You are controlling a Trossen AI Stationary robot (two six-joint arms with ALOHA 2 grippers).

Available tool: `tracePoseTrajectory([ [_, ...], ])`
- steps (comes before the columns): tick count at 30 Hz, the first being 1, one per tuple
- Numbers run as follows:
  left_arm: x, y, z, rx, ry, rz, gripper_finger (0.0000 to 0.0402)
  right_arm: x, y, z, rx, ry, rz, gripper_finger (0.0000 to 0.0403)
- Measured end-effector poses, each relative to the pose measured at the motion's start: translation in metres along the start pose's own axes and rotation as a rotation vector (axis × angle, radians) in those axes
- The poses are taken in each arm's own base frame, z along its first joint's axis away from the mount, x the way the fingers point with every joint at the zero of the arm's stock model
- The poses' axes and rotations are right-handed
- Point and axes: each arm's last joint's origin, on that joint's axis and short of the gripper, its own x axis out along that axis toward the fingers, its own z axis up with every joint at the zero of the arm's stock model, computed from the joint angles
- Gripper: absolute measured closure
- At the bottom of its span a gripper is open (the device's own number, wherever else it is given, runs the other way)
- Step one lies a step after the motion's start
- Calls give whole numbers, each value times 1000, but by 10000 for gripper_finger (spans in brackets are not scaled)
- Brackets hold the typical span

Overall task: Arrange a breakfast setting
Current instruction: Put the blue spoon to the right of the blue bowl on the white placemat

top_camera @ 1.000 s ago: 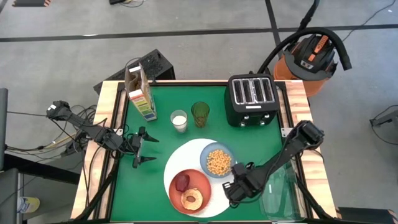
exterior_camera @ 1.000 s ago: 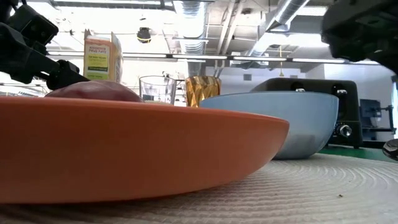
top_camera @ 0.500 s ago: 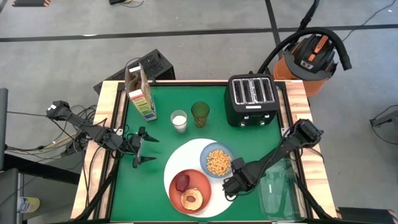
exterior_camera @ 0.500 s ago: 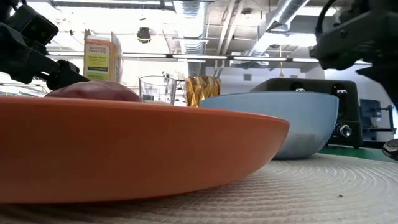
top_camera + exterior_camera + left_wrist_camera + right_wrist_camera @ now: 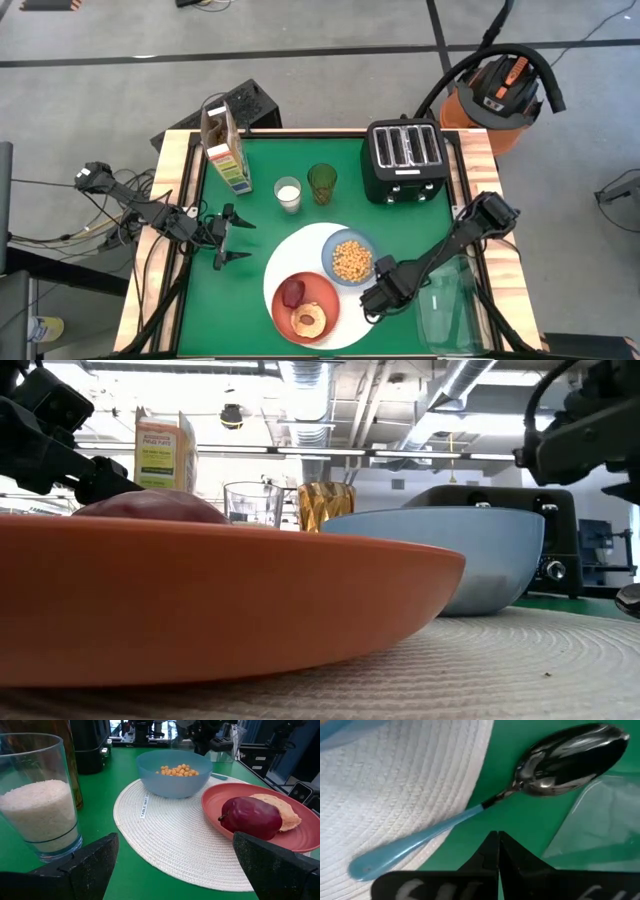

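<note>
A: What do you see from above?
B: The right gripper [image 5: 371, 303] is low, at the right edge of the white mat [image 5: 282, 264]. The left gripper [image 5: 238, 240] waits left of that mat, fingers wide apart, holding nothing. The red plate [image 5: 315, 295] and the bowl [image 5: 333, 248] sit on the white mat.

A: And from table height?
B: The red plate [image 5: 230, 600] fills the front. The bowl [image 5: 460, 555] is behind it. A dark bit of the right arm hangs at the top right corner, but I can't see its fingers there.

A: From the left wrist?
B: Its two fingers [image 5: 82, 867] stand wide, with nothing between them. Past them are the white mat [image 5: 165, 840], the bowl [image 5: 173, 781] and the red plate [image 5: 305, 840].

A: From the right wrist?
B: The right gripper [image 5: 498, 840] is pinched tight, holding nothing. The spoon [image 5: 485, 807] lies just past its tips, not touching. The blue handle rests on the white mat [image 5: 395, 790] and the shiny end on the green table [image 5: 520, 815].
</note>
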Motion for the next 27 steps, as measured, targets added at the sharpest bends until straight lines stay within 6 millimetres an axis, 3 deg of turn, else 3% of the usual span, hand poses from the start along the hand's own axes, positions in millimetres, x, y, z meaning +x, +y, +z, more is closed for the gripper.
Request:
tracePoseTrajectory([
  [15,0,0,0,0,0,0,23,1,2,0,-13,13,18,385],
  [19,0,0,0,0,0,0,23,11,7,3,-18,34,-8,385],
  [27,0,0,0,0,1,-4,23,13,14,7,-21,47,36,385],
])
